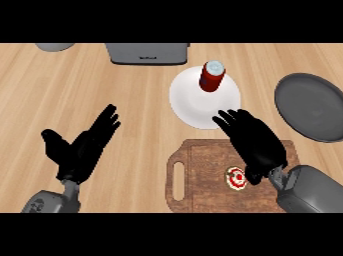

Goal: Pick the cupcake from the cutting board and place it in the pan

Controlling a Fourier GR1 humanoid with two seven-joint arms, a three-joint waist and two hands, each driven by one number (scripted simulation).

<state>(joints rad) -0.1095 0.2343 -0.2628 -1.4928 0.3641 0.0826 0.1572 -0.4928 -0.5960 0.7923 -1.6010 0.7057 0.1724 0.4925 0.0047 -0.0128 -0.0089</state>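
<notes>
- The cupcake (237,178), white-topped with red swirls, sits on the wooden cutting board (203,172) at the lower centre-right of the frame, near the board's middle.
- The right hand (254,145) hovers flat over the board just above and right of the cupcake, fingers straight and spread, pointing to the upper left; it holds nothing, and its fingertips reach over the lower edge of the white plate (196,102).
- Its grey forearm (318,192) enters from the lower right corner.
- The left hand (82,147) rests at the lower left, wide open with fingers pointing up and right, thumb out to the left, holding nothing.
- The dark pan (314,107) lies at the right edge of the frame, with nothing in it.
- The white plate at upper centre carries a red can (211,77) with a silver top, standing upright.
- A grey appliance (147,53) sits at the top centre, and a grey rounded object (54,47) at the top left.
</notes>
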